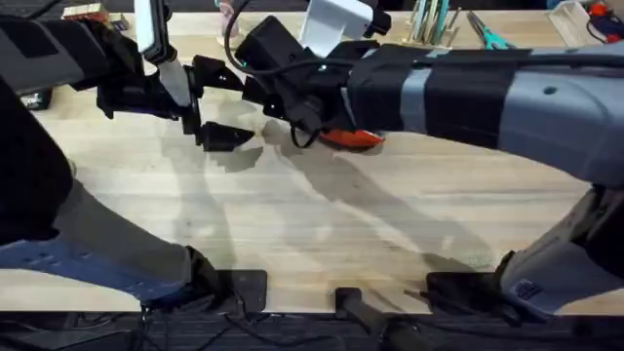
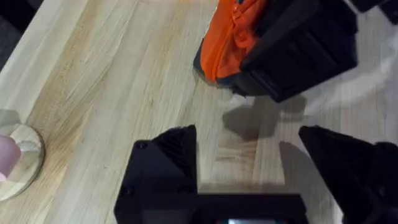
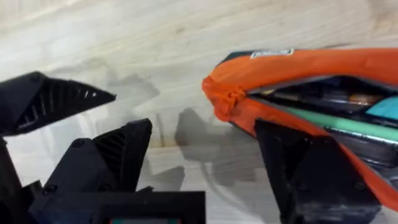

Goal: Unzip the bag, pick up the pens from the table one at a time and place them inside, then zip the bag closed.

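The orange bag lies on the table at the back middle, mostly hidden under my right arm. In the right wrist view the bag gapes unzipped, with a mint-green pen and other dark items lying inside. My right gripper is open at the bag's bunched end, one finger at the opening and the other on the table side. My left gripper is open just above bare wood, a short way from the bag's end. Overhead, the left gripper is left of the right gripper.
A holder of pale sticks and teal scissors stand along the back edge. A round disc with something pink on it lies beside the left gripper. Bare wood stretches across the near half of the table.
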Robot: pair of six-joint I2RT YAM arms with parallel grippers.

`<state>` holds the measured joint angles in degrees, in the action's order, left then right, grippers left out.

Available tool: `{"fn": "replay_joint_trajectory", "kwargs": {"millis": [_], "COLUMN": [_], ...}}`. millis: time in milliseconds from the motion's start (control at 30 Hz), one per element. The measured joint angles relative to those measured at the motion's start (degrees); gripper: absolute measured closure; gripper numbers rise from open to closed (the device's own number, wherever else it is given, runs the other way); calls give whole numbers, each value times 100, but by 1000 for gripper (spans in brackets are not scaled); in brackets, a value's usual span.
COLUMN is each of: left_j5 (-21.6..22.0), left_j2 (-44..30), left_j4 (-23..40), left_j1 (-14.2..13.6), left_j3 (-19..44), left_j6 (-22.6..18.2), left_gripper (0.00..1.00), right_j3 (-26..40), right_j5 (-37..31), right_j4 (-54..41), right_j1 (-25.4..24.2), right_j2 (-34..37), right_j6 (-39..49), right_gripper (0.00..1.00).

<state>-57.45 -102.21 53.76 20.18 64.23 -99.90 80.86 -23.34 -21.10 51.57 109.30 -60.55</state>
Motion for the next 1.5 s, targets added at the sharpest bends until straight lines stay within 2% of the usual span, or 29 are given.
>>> {"fn": "replay_joint_trajectory", "kwargs": {"millis": [100,333,367,533,800,933,967,1100,1167,1500], "left_j5": [0,0,0,0,0,0,0,0,0,0], "left_j2": [-1,-1,-1,-1,-1,1,-1,-1,-1,-1], "left_j4": [0,0,0,0,0,0,0,0,0,0], "left_j1": [0,0,0,0,0,0,0,0,0,0], "left_j3": [0,0,0,0,0,0,0,0,0,0], "left_j6": [0,0,0,-2,0,0,0,0,-2,0], "left_gripper": [8,8,10,8,8,8,8,8,8,8], "right_j3": [0,0,0,0,0,0,0,0,0,0], "right_j5": [-118,-280,-331,-405,-540,-567,-568,-583,-583,-581], "right_j4": [86,151,138,100,-21,-31,-33,-36,-35,-35], "right_j1": [-9,-77,-81,-81,-81,-81,-81,-89,-98,-125], "right_j2": [19,21,21,21,60,109,113,124,124,124], "right_j6": [22,41,43,58,61,64,65,66,67,69], "right_gripper": [22,149,227,396,579,613,646,893,960,970]}}
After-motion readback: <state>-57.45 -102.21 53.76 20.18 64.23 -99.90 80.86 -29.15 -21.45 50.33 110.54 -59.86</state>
